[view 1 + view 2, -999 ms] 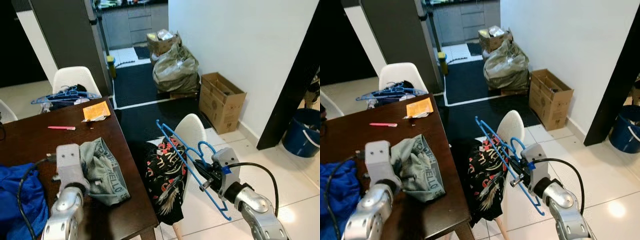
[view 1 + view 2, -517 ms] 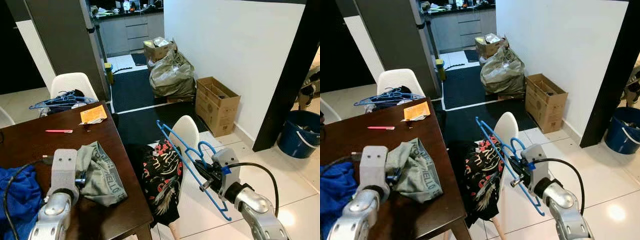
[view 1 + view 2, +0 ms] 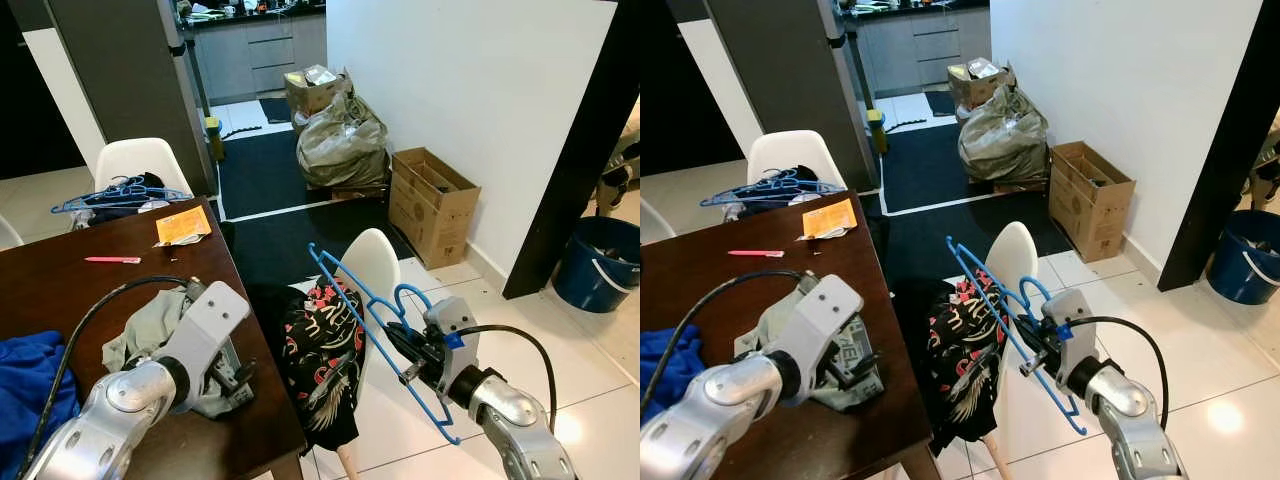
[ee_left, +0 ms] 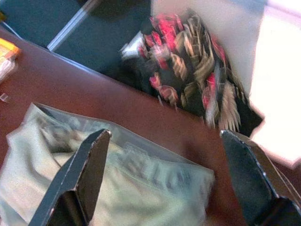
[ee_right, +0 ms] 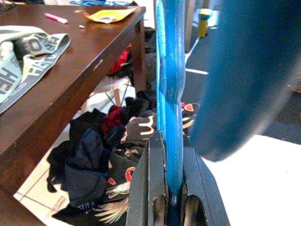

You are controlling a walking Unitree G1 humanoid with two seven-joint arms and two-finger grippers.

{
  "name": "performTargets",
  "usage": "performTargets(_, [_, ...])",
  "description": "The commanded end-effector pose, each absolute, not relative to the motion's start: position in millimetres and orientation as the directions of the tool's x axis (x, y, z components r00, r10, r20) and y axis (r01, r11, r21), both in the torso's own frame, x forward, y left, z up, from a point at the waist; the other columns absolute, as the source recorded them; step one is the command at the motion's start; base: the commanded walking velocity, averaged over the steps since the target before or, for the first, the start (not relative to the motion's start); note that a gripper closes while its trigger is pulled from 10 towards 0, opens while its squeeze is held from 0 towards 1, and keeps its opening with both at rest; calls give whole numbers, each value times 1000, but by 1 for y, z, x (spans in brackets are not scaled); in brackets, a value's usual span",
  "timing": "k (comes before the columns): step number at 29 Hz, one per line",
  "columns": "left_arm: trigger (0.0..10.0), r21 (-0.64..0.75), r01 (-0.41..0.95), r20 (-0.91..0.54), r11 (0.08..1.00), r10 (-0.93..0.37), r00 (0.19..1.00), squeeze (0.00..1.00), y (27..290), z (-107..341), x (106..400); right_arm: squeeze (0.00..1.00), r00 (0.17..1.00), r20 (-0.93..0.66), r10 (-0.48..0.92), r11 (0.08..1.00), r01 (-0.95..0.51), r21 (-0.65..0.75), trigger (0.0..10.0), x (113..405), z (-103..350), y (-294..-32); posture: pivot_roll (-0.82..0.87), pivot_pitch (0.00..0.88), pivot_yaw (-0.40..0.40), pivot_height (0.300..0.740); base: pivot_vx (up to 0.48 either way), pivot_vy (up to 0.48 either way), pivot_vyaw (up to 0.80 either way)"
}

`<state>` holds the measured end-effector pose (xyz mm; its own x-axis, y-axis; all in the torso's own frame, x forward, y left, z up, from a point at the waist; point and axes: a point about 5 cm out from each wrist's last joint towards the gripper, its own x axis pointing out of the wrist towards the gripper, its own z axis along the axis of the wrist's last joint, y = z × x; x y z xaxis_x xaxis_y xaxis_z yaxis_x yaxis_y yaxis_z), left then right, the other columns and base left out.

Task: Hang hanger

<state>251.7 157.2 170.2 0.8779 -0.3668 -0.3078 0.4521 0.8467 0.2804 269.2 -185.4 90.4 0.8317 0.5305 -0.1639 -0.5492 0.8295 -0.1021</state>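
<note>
Lettering runs along the waistband of the grey-green shorts (image 3: 165,330) lying on the dark wooden surface (image 3: 70,290); from my right wrist I can make out "HE" on the band, and the rest is too blurred to read.

My right gripper (image 3: 408,352) is clamped on the blue hanger (image 3: 375,330), its two black fingers (image 5: 149,188) pressed against either side of the plastic. I hold the hanger out beyond the surface's edge, just beside the white chair (image 3: 372,268) draped with a black, red-patterned garment (image 3: 322,355). The hanger's long axis runs on a slant, its upper end toward the surface and the far side of the room, its lower end down toward the tiled floor (image 3: 590,370); the hook curls up above my gripper.

My left gripper (image 4: 160,174) hovers over the shorts on the surface, fingers (image 4: 87,174) spread wide apart and holding nothing.

Further along the surface lie a pink pen (image 3: 112,260) and an orange paper (image 3: 182,225). More blue hangers (image 3: 118,193) sit on a second white chair (image 3: 135,160) beyond the surface's far end.
</note>
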Motion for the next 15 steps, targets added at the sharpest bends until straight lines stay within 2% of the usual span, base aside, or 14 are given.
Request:
performTargets(1, [10000,285,358,-201,889,-310,929,0,166,183,261,0,826,-169,537,828,-555,-83,10000,270,89,-184,-44,0,61,740,0,0,0])
performTargets(3, [10000,262,303,-135,916,-276,952,0,168,189,266,0,826,-169,538,828,-556,-81,10000,270,89,-184,-44,0,61,740,0,0,0])
performTargets(6, [10000,262,303,-135,916,-276,952,0,168,189,266,0,826,-169,538,828,-556,-81,10000,270,89,-184,-44,0,61,740,0,0,0])
performTargets(8, [10000,123,205,1,971,-206,978,0,164,189,273,0,828,-167,535,830,-552,-81,10000,270,90,-184,-49,0,53,740,-139,0,0])
performTargets(9, [10000,123,205,1,971,-206,978,0,164,189,273,0,828,-167,535,830,-552,-81,10000,270,90,-184,-49,0,53,740,0,0,0])
performTargets(10, [10000,67,175,41,982,-178,983,0,161,188,277,0,829,-167,533,830,-551,-82,10000,271,90,-185,-52,0,51,740,-255,0,0])
performTargets(13, [10000,67,175,41,982,-178,983,0,161,188,277,0,829,-167,533,830,-551,-82,10000,271,90,-185,-52,0,51,740,-255,0,0])
performTargets(15, [10000,-30,158,72,987,-155,985,0,151,185,284,0,830,-171,531,831,-549,-87,10000,273,91,-185,-47,0,33,740,-319,0,0])
